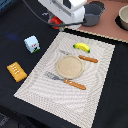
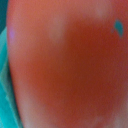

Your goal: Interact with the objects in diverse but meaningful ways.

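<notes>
While red fruit fills the wrist view, the gripper hides its jaws; its grip cannot be told.

a blurred red tomato-like fruit fills nearly the whole wrist view; teal shows at one edge

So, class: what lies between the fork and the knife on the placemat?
In the exterior view, a round tan plate lies between the fork and the knife.
</notes>
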